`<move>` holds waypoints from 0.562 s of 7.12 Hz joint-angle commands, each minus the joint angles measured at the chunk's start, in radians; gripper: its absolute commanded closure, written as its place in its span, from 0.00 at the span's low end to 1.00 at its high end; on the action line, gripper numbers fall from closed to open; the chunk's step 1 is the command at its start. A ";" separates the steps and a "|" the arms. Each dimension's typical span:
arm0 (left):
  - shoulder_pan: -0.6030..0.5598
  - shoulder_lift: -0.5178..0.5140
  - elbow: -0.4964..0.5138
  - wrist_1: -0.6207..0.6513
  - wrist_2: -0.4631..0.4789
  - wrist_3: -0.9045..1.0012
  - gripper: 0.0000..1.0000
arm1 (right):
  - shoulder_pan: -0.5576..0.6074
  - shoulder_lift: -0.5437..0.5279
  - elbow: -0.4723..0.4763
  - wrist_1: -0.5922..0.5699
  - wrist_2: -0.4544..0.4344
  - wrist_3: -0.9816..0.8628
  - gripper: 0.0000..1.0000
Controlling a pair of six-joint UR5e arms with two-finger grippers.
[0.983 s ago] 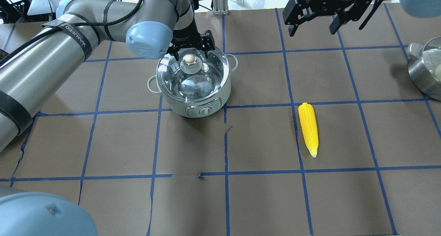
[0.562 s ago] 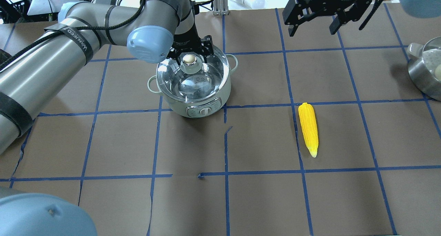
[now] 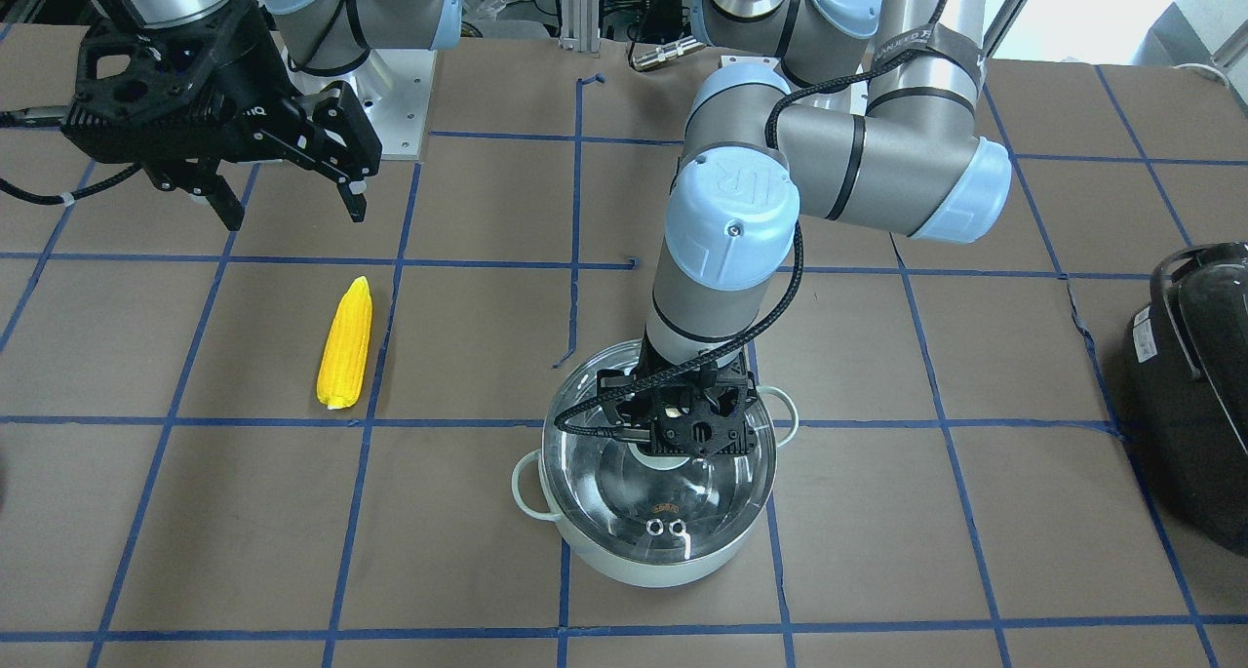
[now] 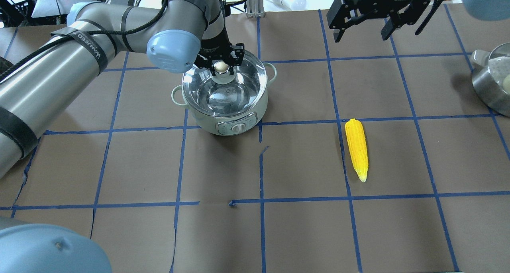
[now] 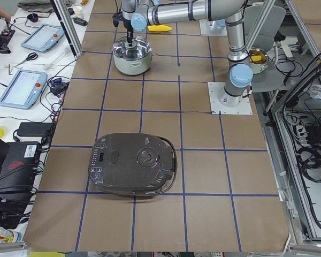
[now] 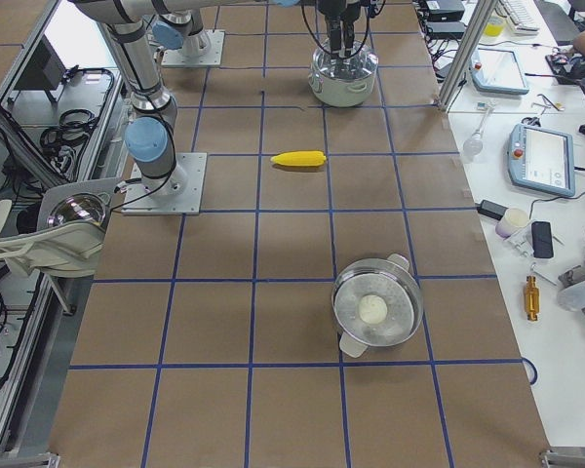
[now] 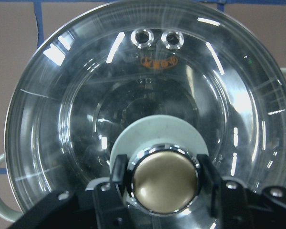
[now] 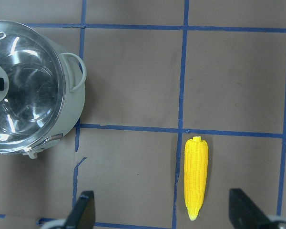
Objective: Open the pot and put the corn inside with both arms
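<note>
The mint-green pot (image 4: 211, 123) stands on the table with its glass lid (image 4: 235, 93) on. My left gripper (image 4: 221, 65) is down on the lid, its fingers pressed against both sides of the round knob (image 7: 164, 183), as the left wrist view (image 7: 164, 191) shows. The front-facing view shows the same gripper (image 3: 697, 424) over the pot (image 3: 634, 566). The yellow corn (image 4: 356, 148) lies flat on the table, right of the pot. My right gripper (image 4: 360, 32) is open and empty, high above the table beyond the corn (image 8: 196, 176).
A black appliance with a handle (image 3: 1194, 385) sits at the table's end on my left. An open steel pot sits at the right edge. Blue tape lines grid the brown table cover.
My left gripper has come down over the lid and closed its fingers from wide open onto the knob. The right arm and the corn have not moved.
</note>
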 commanded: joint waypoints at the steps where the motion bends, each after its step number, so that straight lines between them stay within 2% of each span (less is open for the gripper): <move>1: 0.005 0.008 0.008 0.002 -0.001 0.003 0.62 | 0.000 0.000 0.002 0.002 0.001 0.001 0.00; 3: 0.015 0.042 0.014 -0.018 0.010 0.000 0.62 | 0.000 0.002 0.000 0.008 -0.001 0.024 0.00; 4: 0.052 0.091 0.014 -0.091 0.011 0.009 0.62 | 0.000 0.002 0.000 0.009 -0.010 0.053 0.00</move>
